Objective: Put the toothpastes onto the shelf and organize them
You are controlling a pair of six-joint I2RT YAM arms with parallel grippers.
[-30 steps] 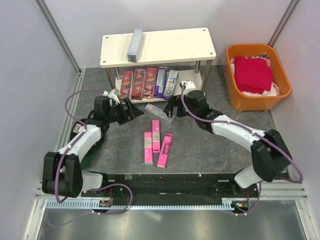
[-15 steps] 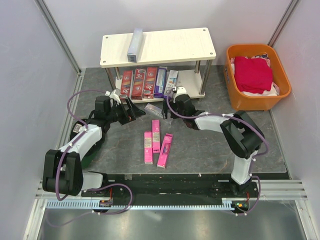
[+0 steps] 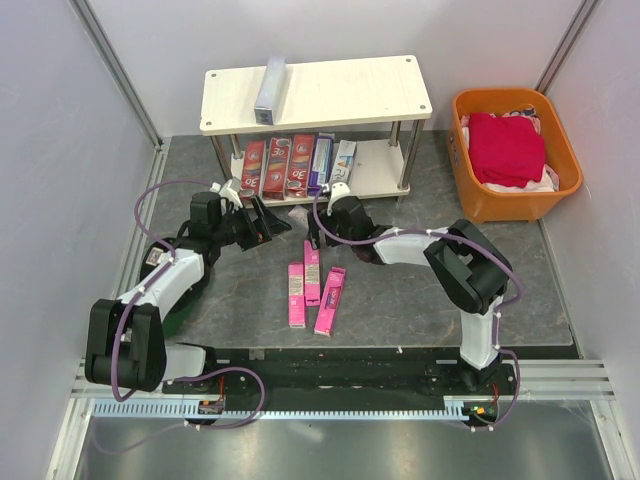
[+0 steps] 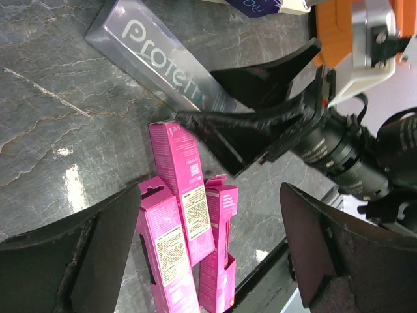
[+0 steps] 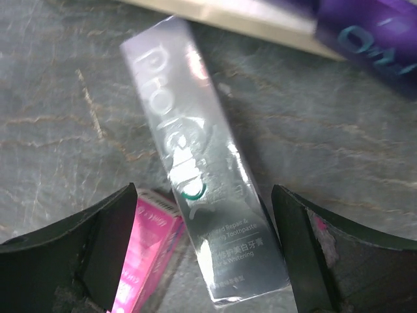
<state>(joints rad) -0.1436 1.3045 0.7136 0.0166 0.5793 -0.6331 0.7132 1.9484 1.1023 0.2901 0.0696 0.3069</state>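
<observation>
Well in front of the shelf [image 3: 330, 90], three pink toothpaste cartons [image 3: 312, 272] lay close together on the grey table [image 3: 420, 290], their long sides running towards the shelf. Closer to the shelf, off its front left corner, the left gripper [image 3: 270, 224] hung with its fingers spread wide and nothing between them. The right gripper [image 5: 203, 189] was just in front of the shelf's lower board, jaws apart, with one finger on each side of a silver carton [image 5: 195, 169] that lay flat and slantwise on the table. A gap showed along each side of the carton, so it was not gripped. On the shelf's lower board three red cartons [image 3: 277, 166], a purple one [image 3: 322, 160] and a white one [image 3: 343, 163] lay side by side, ends pointing outward. A second silver carton [image 3: 270, 88] lay on the top board, towards its left end. To the right of the shelf stood an orange basket [image 3: 500, 208] with red cloth [image 3: 505, 145] in it.
</observation>
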